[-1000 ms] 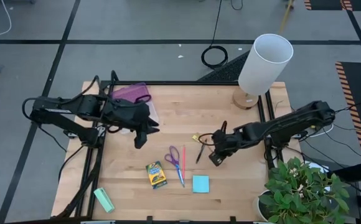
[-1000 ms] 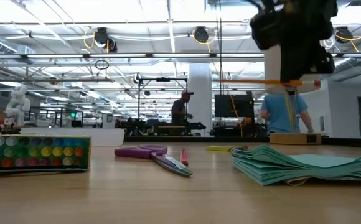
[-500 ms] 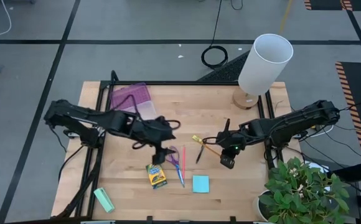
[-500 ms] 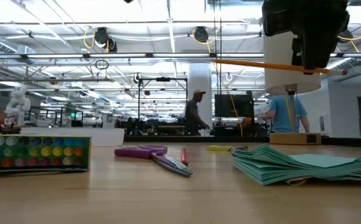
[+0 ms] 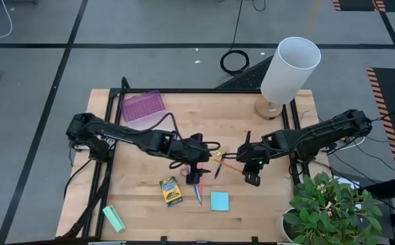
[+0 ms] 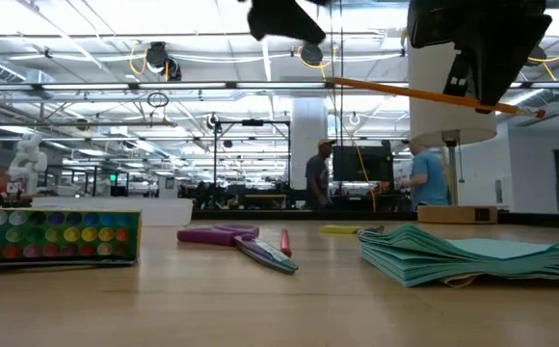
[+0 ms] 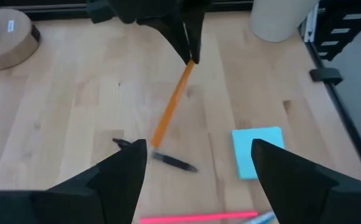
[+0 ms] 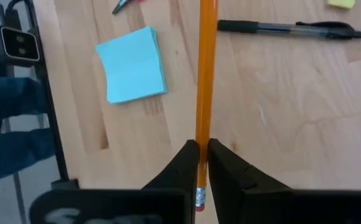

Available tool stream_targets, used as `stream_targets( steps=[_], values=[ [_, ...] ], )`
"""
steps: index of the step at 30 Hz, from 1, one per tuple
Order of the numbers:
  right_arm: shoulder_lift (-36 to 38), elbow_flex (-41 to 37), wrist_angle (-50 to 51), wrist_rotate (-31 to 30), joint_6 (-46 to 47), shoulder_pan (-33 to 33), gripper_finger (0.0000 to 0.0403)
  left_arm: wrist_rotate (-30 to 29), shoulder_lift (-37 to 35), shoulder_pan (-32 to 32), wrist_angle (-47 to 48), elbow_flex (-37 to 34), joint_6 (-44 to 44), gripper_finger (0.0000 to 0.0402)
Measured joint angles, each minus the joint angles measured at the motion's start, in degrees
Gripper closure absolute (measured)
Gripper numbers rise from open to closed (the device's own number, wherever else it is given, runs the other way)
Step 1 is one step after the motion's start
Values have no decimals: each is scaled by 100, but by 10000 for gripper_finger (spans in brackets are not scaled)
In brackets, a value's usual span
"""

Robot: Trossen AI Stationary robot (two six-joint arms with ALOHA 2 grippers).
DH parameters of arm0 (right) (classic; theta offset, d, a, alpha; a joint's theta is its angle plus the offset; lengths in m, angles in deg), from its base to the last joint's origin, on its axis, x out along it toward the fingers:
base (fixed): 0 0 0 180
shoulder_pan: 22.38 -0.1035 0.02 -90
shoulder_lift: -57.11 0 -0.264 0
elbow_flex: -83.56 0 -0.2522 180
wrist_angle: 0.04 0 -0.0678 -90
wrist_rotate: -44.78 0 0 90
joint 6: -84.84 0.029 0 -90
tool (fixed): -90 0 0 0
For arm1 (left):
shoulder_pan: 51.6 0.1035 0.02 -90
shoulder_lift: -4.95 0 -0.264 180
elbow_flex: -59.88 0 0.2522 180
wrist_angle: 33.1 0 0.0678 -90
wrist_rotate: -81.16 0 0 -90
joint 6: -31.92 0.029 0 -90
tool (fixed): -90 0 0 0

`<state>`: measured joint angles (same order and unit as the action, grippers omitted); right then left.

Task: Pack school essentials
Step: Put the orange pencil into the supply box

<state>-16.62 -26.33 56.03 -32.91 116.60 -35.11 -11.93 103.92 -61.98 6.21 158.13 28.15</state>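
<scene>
Your right gripper (image 5: pixel 251 178) is up off the table (image 5: pixel 143 204), fingers pressed together on the orange pencil (image 8: pixel 204 74) near its eraser end. The right arm reaches in from the right edge and bends down at the wrist, so the pencil sticks out toward the middle of the table at a slight tilt (you can see it slanting across the low view, clear of the wood).

Your left gripper (image 7: pixel 196 155) is stretched way out from the left side, arm nearly straight, hovering over the scissors (image 6: pixel 236 239). Its fingers are spread wide with nothing between them, and the pencil's free end points toward that gap. From the top view it's hard to say whether the left fingers touch anything, but they look to be above the table.

Everything else is flat on the wood: black pen (image 8: pixel 283 28) just below the pencil, cyan sticky-note pad (image 5: pixel 219 201) near the front edge, crayon box (image 5: pixel 171 191) to its left, red pen (image 6: pixel 285 242) beside the scissors, and a small yellow piece (image 8: pixel 341 3) past the black pen.
</scene>
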Motion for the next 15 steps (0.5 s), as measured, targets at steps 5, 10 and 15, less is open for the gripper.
stream_targets(
  steps=[5, 10, 15],
  values=[
    [0, 0, -63, 0, -276, 0, 383, 2, 277, 110, -305, 0, 46, 108],
    [0, 0, -136, 0, -604, 0, 383, 2, 469, 200, -560, 0, 66, 108],
    [2, 2, -311, -7, -878, 0, 383, 9, 554, 217, -636, 4, 270, 108]
  ],
)
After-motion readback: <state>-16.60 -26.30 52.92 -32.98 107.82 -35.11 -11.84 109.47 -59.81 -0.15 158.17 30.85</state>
